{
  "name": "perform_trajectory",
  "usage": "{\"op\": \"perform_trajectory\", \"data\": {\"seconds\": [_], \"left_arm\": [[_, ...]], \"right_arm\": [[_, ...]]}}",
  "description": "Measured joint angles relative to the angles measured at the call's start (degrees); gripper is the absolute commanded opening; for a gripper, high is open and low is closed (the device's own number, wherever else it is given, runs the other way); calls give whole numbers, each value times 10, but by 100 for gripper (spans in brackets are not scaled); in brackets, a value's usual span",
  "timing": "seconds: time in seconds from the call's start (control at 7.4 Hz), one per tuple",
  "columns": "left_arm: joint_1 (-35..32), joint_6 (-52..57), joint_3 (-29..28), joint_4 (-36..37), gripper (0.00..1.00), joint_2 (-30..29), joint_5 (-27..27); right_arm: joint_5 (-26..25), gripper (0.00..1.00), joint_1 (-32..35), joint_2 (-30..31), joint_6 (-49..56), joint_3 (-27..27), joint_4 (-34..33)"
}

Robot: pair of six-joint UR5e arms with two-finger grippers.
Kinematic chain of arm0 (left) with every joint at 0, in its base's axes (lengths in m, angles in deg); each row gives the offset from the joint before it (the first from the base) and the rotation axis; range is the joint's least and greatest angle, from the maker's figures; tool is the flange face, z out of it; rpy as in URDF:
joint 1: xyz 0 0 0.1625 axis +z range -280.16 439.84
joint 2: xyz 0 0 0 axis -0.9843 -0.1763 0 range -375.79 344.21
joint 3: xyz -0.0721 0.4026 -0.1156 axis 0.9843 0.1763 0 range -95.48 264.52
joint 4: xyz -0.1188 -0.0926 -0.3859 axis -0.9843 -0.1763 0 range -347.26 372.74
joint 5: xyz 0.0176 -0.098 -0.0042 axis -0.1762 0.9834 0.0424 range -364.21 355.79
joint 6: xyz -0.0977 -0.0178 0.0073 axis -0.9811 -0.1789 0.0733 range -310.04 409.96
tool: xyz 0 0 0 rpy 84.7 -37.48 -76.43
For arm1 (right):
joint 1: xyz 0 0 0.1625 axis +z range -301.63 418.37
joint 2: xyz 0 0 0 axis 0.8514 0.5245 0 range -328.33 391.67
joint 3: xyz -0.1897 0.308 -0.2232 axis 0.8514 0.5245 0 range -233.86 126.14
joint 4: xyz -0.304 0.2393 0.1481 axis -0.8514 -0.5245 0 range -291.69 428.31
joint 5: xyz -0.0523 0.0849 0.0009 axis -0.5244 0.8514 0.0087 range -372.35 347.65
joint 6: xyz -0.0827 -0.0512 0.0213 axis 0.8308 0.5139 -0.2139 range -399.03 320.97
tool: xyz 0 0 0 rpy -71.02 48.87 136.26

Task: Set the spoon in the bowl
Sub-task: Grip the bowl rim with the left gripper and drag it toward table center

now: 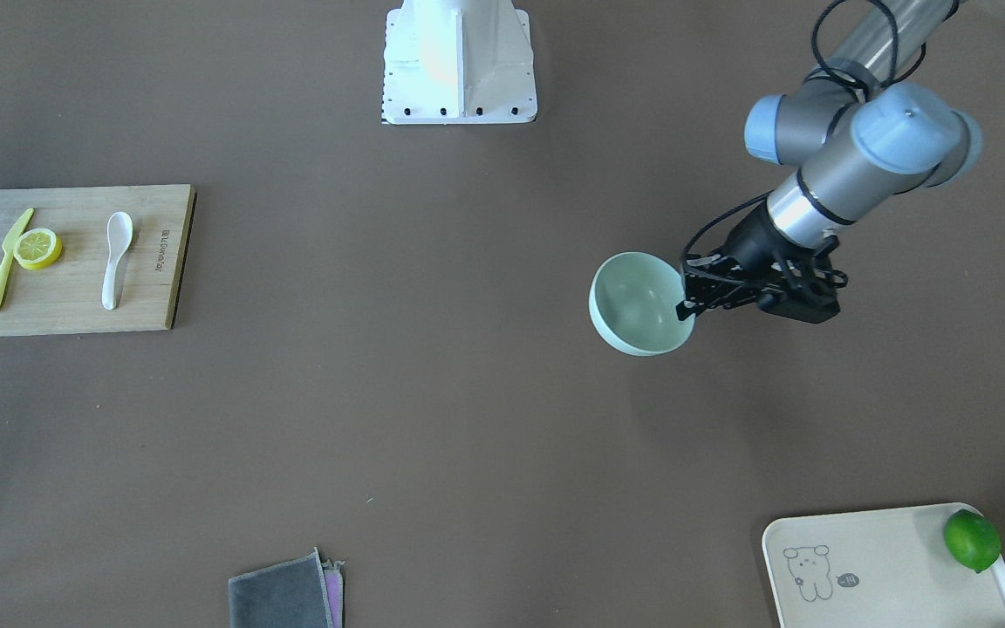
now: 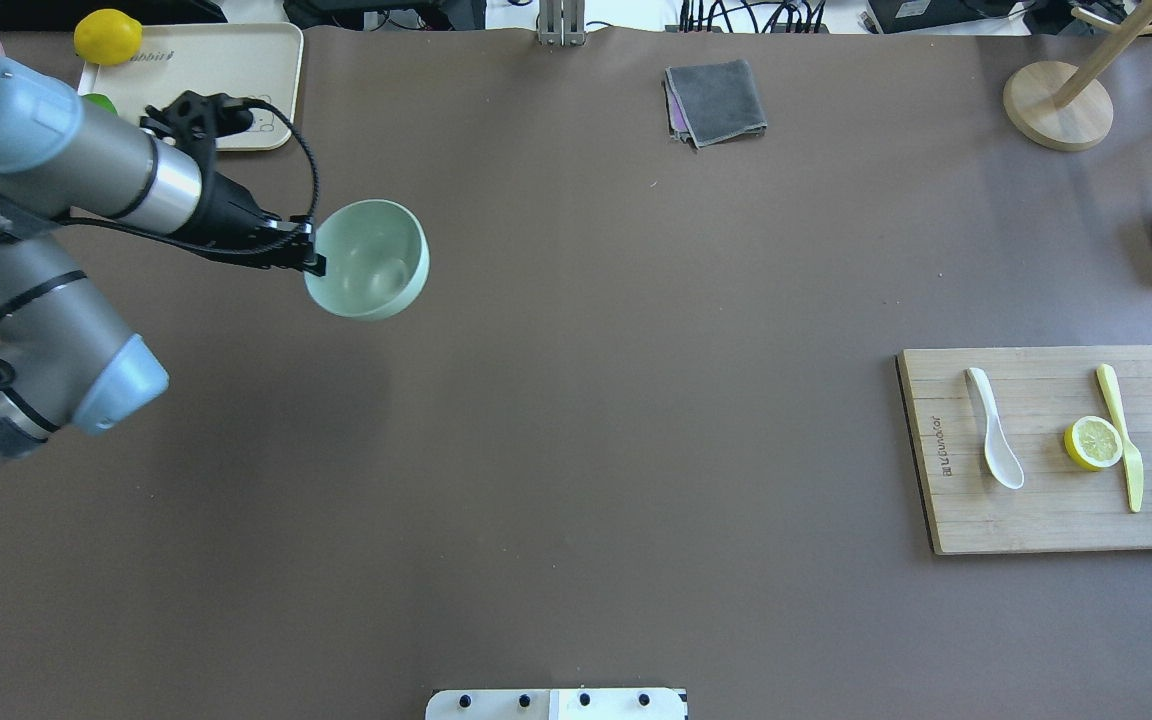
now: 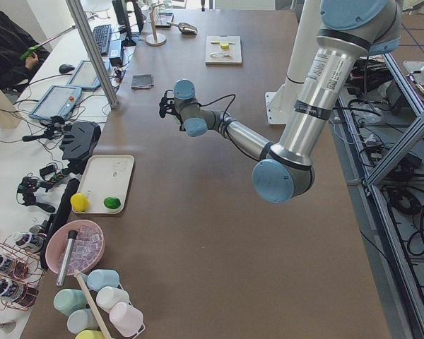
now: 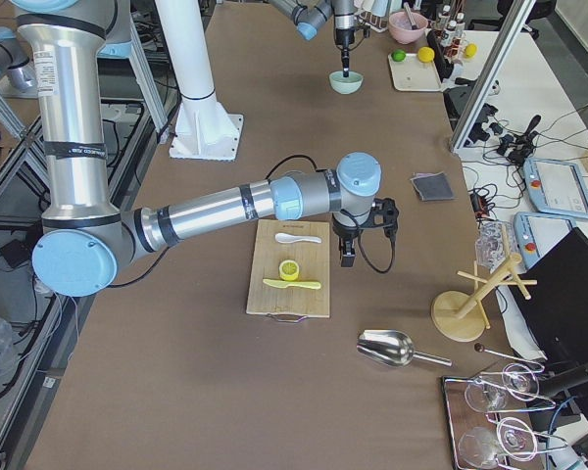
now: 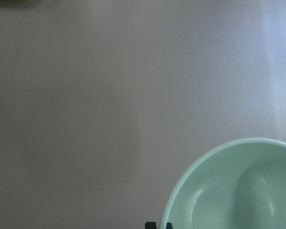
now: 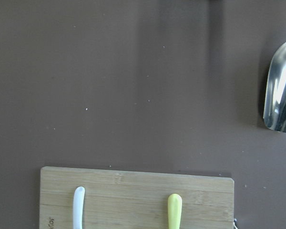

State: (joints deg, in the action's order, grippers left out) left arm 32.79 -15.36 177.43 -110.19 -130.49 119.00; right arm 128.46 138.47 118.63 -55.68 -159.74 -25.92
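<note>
Exterior front-facing view: the left gripper [image 1: 687, 307] is closed on the rim of the mint-green bowl [image 1: 638, 303], gripping the side of the rim toward the robot's left, with one finger inside the wall. The bowl is open side up over the brown table [image 1: 468, 392]; it is raised off the surface. The white spoon [image 1: 116, 259] lies flat on a wooden cutting board [image 1: 75, 301] at the opposite end of the table, well apart from the bowl. On the same board, a lemon slice [image 1: 37, 249] touches a yellow knife [image 1: 5, 262], both beside the spoon. A cream tray [image 1: 869, 558] holds a lime [image 1: 972, 540].

Exterior right view: the right gripper [image 4: 347, 257] hangs just beside the board's edge, near the spoon; the state of its jaws cannot be told.
</note>
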Motion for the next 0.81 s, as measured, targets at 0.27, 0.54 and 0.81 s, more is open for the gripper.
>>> {"op": "perform_trajectory", "data": {"seconds": [0.27,0.54,0.81], "left_arm": [[76,-44,-5,34,0,-49,-85],[128,-73,-24,41,0,-80,-147],[157,-85,-51,41,0,-102,-179]], "right_arm": [[-1,100,-47,-25,-100,-19,0],[-4,100,-90,-38,-173,-42,0],[-6,100,-113,-45,-202,-49,0]]}}
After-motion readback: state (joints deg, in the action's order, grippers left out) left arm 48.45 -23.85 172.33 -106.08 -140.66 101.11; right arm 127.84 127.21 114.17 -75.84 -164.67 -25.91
